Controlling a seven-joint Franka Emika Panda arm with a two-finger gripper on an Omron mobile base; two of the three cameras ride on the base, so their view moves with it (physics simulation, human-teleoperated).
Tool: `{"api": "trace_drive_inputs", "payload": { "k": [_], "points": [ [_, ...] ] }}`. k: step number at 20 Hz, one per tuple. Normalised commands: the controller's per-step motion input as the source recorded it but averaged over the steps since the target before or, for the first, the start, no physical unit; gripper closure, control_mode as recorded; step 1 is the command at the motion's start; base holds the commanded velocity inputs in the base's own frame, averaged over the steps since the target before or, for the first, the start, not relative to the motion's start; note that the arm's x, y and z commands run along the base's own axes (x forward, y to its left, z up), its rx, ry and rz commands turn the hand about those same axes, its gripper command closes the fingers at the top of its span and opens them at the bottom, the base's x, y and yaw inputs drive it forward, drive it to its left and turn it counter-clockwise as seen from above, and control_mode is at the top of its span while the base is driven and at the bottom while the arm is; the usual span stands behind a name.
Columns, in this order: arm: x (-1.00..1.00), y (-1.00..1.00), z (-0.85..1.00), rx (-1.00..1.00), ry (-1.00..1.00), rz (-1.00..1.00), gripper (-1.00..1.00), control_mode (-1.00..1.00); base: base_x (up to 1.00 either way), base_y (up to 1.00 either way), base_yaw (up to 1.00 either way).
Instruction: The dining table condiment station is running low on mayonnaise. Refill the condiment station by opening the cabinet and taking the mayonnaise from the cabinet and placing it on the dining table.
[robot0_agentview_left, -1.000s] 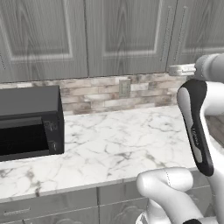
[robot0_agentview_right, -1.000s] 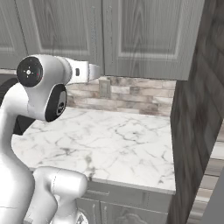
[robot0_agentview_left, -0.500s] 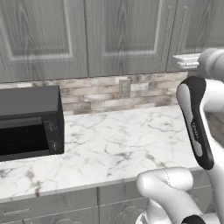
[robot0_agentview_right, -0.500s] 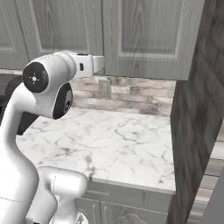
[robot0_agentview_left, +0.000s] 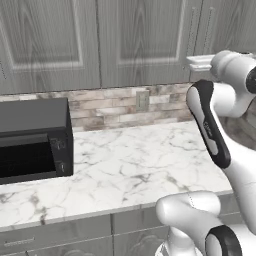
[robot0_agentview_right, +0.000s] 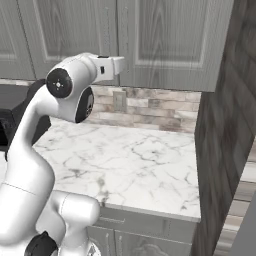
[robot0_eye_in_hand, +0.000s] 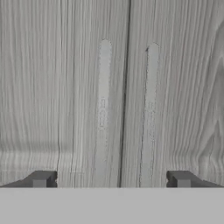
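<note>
**Robot hand raised to the closed wall cabinet doors**

Where the white arm lifts its hand to cabinet height, the gripper (robot0_eye_in_hand: 111, 180) faces the cabinet (robot0_eye_in_hand: 78, 87) head on. From the hand camera, two small dark fingertips (robot0_eye_in_hand: 40, 179) sit wide apart at the bottom edge, with nothing between them. Between and above them run two slim vertical bar handles: the left handle (robot0_eye_in_hand: 103, 83) and the right handle (robot0_eye_in_hand: 149, 87), one on each side of the thin dark seam where two doors meet. Both doors are shut.

The cabinet is grey with a strong wood grain and recessed panels. In the left base camera, three door fronts can be counted along the wall above the counter, and the hand (robot0_agentview_left: 200, 62) is level with their lower edge at the right. In the right base camera, the same hand (robot0_agentview_right: 111, 65) points at the doors beside the pair of handles (robot0_agentview_right: 111, 30).

Below the cabinet lies one white marble counter (robot0_agentview_left: 130, 160) with grey veins, backed by a brick backsplash (robot0_agentview_left: 115, 106) holding one wall outlet (robot0_agentview_left: 142, 100). One black microwave (robot0_agentview_left: 32, 137) stands at the counter's left end. A dark side wall (robot0_agentview_right: 225, 135) rises at the counter's right end.
</note>
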Motion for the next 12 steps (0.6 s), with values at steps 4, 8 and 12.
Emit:
{"api": "trace_drive_inputs", "payload": {
  "k": [4, 8, 12],
  "points": [
    [0.79, 0.0, -0.01, 0.0, 0.0, 0.0, -1.0, -1.0, 0.0, 0.0, 0.0],
    [0.71, 0.03, 0.0, 0.0, 0.0, 0.0, -1.0, -1.0, 0.0, 0.0, 0.0],
    [0.16, 0.29, 0.0, -0.12, -0.06, 0.0, -1.0, -1.0, 0.0, 0.0, 0.0]
  ]
}}
